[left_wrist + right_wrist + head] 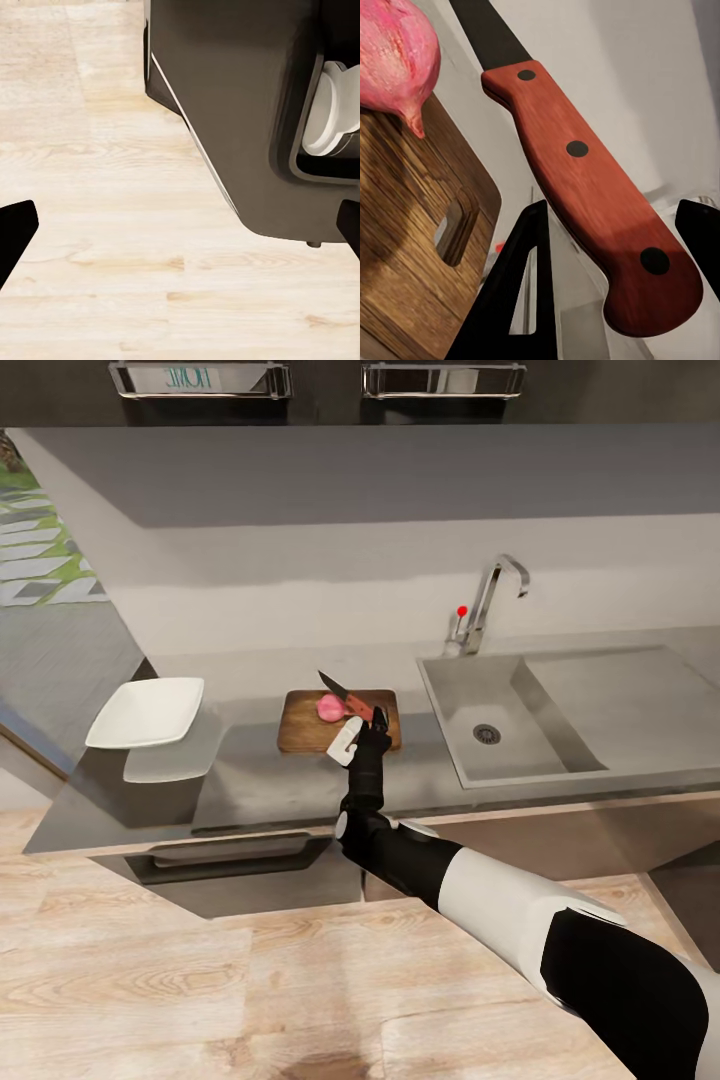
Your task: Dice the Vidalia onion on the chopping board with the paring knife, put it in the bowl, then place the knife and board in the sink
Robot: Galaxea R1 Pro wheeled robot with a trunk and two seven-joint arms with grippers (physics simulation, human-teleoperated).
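Right gripper grips the paring knife by its reddish handle — stiff, light, smooth wood, best held mid-handle. Blade points upper left over the onion on the chopping board — round, likely to roll.

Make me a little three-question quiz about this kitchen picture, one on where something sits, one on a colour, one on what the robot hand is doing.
1. Where is the onion?
A. in the sink
B. on the chopping board
C. in the bowl

2. What colour is the paring knife's handle?
A. reddish
B. white
C. green

3. What is the right gripper doing?
A. hanging open over the sink
B. holding the bowl
C. holding the paring knife

Answers:
1. B, the pink onion rests on the chopping board, while the sink and the bowl hold nothing visible.
2. A, the right wrist view shows the paring knife with a reddish riveted handle and dark blade.
3. C, the right gripper has its fingers either side of the handle, the blade raised over the board.
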